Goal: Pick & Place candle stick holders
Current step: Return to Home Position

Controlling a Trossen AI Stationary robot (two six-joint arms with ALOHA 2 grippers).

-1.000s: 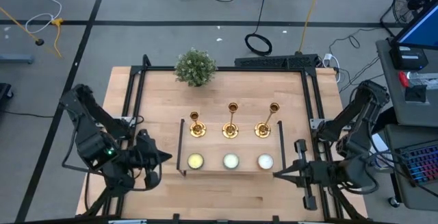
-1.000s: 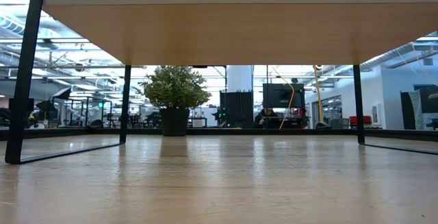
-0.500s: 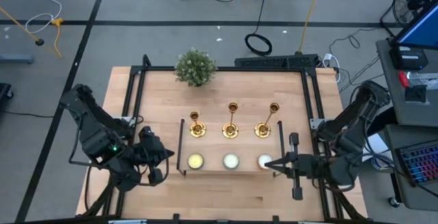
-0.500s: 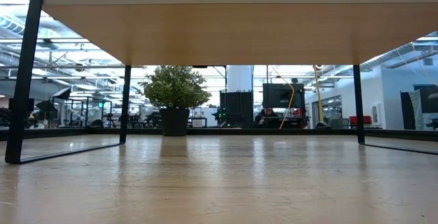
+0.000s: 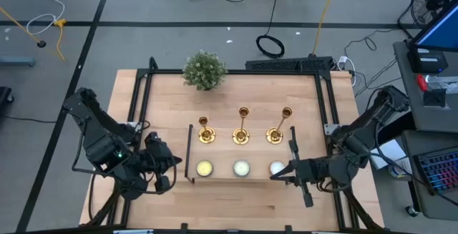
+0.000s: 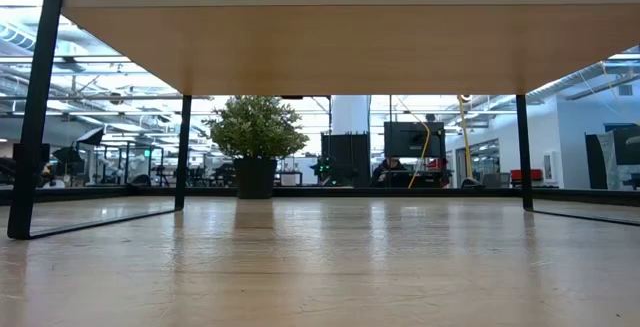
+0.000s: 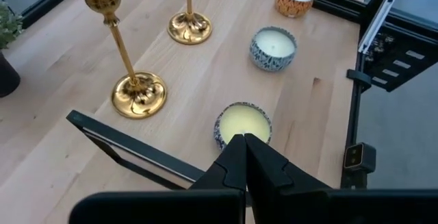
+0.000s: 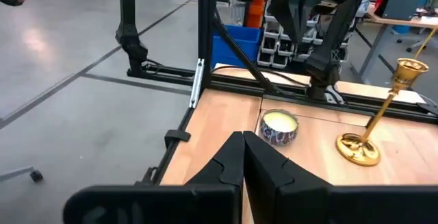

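The right gripper has turned and shifted slightly left over the shelf's near right corner, jaws pressed together. The left gripper, jaws also closed, waits off the shelf's left edge. Three candle stick holders line the shelf's far edge, unmoved; beyond them the surface lies open up to a plant.
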